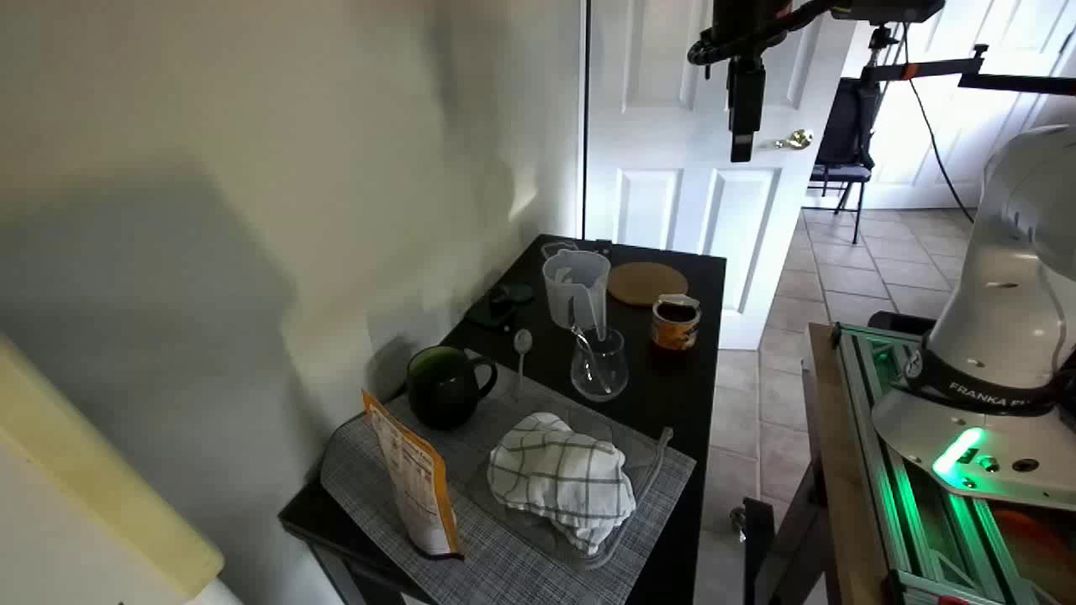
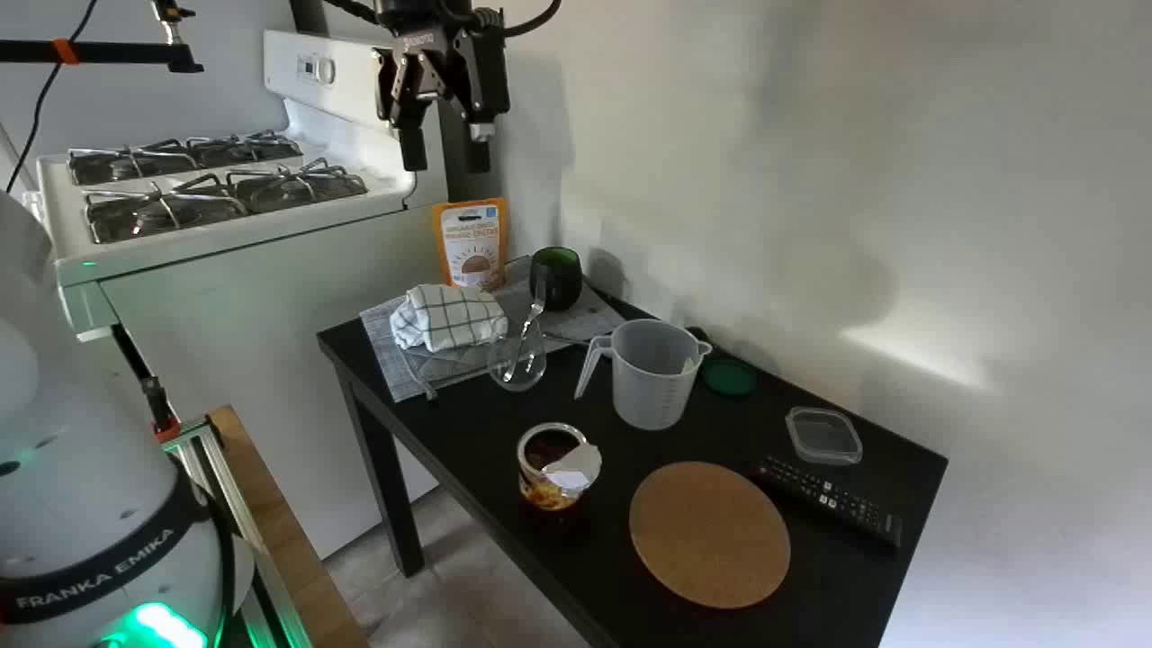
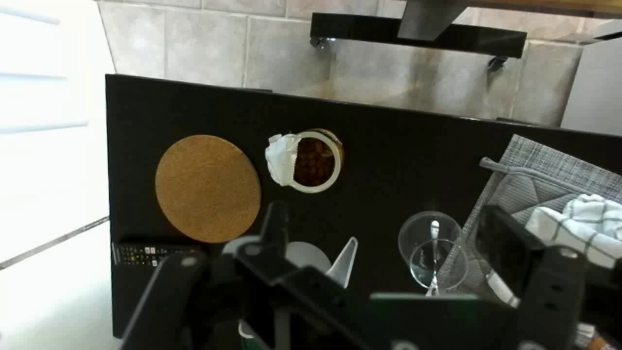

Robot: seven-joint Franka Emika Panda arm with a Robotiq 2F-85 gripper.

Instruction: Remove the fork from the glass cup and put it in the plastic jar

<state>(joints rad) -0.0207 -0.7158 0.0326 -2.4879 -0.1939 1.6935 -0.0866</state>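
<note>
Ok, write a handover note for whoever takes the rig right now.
Black two-fingered pincer: open, holding nothing, above the black rectangular table.
Slender silvery fork: leaning in the small clear drinking glass.
Cloudy whitish-grey cylindrical plastic jar: upright, near the glass but not touching it.
Done: nothing of the transfer yet.
Left: grip the fork, lift it clear of the glass, put it in the jar.

Three downward views, same table [image 3: 388, 163]
</note>
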